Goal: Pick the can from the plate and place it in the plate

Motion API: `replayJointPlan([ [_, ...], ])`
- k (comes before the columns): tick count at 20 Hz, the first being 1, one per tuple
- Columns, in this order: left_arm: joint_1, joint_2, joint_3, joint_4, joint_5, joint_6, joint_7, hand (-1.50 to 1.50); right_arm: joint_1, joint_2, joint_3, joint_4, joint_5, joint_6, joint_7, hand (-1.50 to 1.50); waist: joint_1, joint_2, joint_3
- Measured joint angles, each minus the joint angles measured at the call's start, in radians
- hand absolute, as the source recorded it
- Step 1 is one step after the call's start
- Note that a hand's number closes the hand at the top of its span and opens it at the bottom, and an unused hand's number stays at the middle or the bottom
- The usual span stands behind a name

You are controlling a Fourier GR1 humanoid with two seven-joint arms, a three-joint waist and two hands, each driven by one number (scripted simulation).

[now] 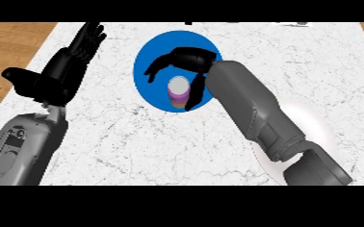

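A small can (177, 92) with a white top and a purple and pink side stands upright on the lower part of a blue plate (153, 89) at the counter's middle. My right hand (186, 59) hovers over the plate just behind the can. Its fingers (153, 72) arch down to the can's left, with blue plate showing between them and the can. The thumb (195, 96) runs down the can's right side. A white plate (318, 125) lies at the right, partly hidden under my right forearm. My left hand (70, 65) rests open at the left, fingers up.
The white marble counter (128, 139) ends at the left, where a wooden floor (21, 38) shows. My right forearm (256, 110) crosses the counter from the lower right to the blue plate.
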Motion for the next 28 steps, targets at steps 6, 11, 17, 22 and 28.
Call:
replayJointPlan([
  [6,0.003,-0.013,-0.007,0.003,-0.008,-0.002,-0.006,0.0,0.011,0.001,-0.049,-0.018,-0.156,0.052,0.021,-1.5,0.003,-0.001,0.001],
  [11,0.01,-0.007,0.003,0.001,-0.012,-0.003,-0.005,0.0,-0.028,0.001,-0.121,0.015,-0.283,0.12,0.074,-1.5,-0.008,-0.002,0.001],
  [17,0.032,-0.007,0.009,-0.004,-0.023,0.002,-0.02,0.0,-0.095,-0.01,-0.213,0.09,-0.376,0.167,0.135,-1.5,-0.025,0.004,0.0],
  [22,0.038,-0.004,0.014,-0.018,-0.019,-0.004,-0.018,0.0,-0.118,-0.074,-0.264,0.126,-0.419,0.208,0.157,-1.5,-0.023,0.014,0.001],
  [28,0.025,-0.005,0.016,-0.028,-0.022,-0.004,-0.016,0.0,-0.122,-0.167,-0.278,0.125,-0.427,0.246,0.166,-1.5,-0.014,0.028,0.003],
])
